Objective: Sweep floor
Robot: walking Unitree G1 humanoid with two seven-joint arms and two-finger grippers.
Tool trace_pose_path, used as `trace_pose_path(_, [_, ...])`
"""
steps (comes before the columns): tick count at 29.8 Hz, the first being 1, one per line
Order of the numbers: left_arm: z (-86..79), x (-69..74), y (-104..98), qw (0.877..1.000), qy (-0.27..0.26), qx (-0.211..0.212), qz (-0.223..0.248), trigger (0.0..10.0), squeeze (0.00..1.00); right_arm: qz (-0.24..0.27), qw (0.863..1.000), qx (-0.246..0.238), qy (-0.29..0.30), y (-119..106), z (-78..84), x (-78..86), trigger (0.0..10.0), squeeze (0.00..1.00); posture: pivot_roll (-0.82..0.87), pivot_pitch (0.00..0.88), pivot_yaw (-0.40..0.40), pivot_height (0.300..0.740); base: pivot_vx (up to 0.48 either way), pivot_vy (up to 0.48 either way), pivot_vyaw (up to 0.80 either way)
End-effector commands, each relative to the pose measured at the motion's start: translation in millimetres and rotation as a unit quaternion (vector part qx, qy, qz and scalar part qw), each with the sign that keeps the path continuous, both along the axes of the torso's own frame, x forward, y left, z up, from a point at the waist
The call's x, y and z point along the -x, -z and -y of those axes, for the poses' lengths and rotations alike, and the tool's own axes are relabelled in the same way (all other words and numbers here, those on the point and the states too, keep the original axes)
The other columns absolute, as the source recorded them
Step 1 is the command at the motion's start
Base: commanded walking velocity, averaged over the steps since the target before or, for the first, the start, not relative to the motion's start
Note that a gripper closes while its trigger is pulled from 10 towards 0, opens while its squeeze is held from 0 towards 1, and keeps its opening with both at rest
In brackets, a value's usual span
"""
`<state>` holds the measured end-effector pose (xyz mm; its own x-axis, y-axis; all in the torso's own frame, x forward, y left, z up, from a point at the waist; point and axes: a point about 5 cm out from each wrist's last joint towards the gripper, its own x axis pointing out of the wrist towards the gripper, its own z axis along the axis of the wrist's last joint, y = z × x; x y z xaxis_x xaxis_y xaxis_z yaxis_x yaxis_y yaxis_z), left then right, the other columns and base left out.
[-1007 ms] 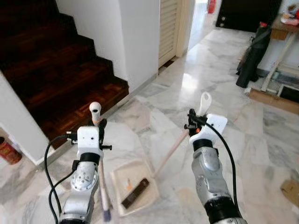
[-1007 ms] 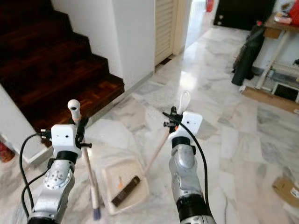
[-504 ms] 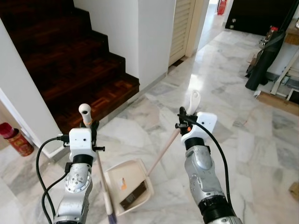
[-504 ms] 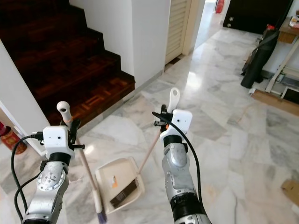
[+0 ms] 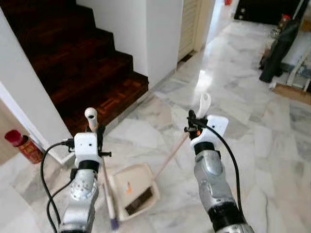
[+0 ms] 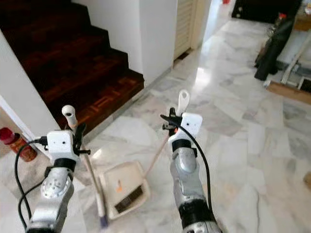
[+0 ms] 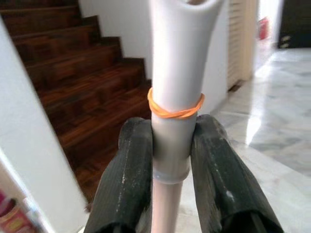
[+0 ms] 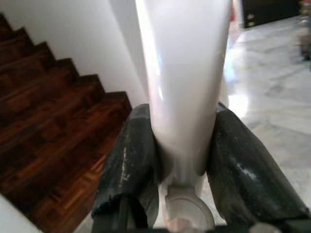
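Left eye view: dustpan [image 5: 131, 187] holds dark debris [image 5: 138, 202].

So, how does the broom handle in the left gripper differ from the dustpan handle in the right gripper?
The broom handle has an orange rubber band around its white cap; the dustpan handle has none. The broom handle stands nearly upright in the left gripper, while the dustpan handle slants from the right gripper down to the dustpan on the floor. The broom's cap looks round, the dustpan's flatter and wider. Both have white ends and are clamped between two black fingers.
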<state>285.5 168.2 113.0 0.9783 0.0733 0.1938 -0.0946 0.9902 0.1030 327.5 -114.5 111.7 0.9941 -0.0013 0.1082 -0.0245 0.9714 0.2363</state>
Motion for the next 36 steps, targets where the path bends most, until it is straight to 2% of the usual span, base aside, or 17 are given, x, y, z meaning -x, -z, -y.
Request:
trace_pose_path(1, [-3.8, -1.5, -14.1, 1.000, -0.005, -0.006, 0.030, 10.0, 0.00, 0.028, 1.000, 0.006, -0.011, -14.1, -6.9, -4.3, 10.0, 0.00, 0.12, 0.000, 0.022, 0.740, 0.000, 0.311, 0.00])
trace_pose_path(5, [-3.3, -1.2, -12.7, 1.000, -0.003, -0.007, 0.027, 10.0, 0.00, 0.032, 0.999, 0.014, -0.011, -14.7, -7.2, -4.1, 10.0, 0.00, 0.12, 0.000, 0.024, 0.740, 0.000, 0.315, 0.23])
trace_pose_path(12, [0.9, -2.7, -11.5, 1.000, 0.005, -0.008, 0.024, 10.0, 0.00, 0.033, 0.999, 0.013, -0.011, -14.5, -8.0, -3.9, 10.0, 0.00, 0.11, 0.000, 0.028, 0.740, 0.000, 0.314, 0.80])
trace_pose_path(29, [2.6, -1.6, -10.1, 1.000, 0.010, -0.010, 0.020, 10.0, 0.00, 0.033, 0.999, 0.014, -0.018, -13.7, -10.7, -2.4, 10.0, 0.00, 0.11, 0.000, 0.029, 0.740, 0.000, 0.313, 0.56])
trace_pose_path(36, [1.8, -1.1, -8.9, 1.000, 0.007, -0.009, 0.017, 10.0, 0.00, 0.028, 0.999, 0.009, -0.013, -12.2, -8.8, -3.0, 10.0, 0.00, 0.12, 0.000, 0.026, 0.740, 0.000, 0.312, 0.00])
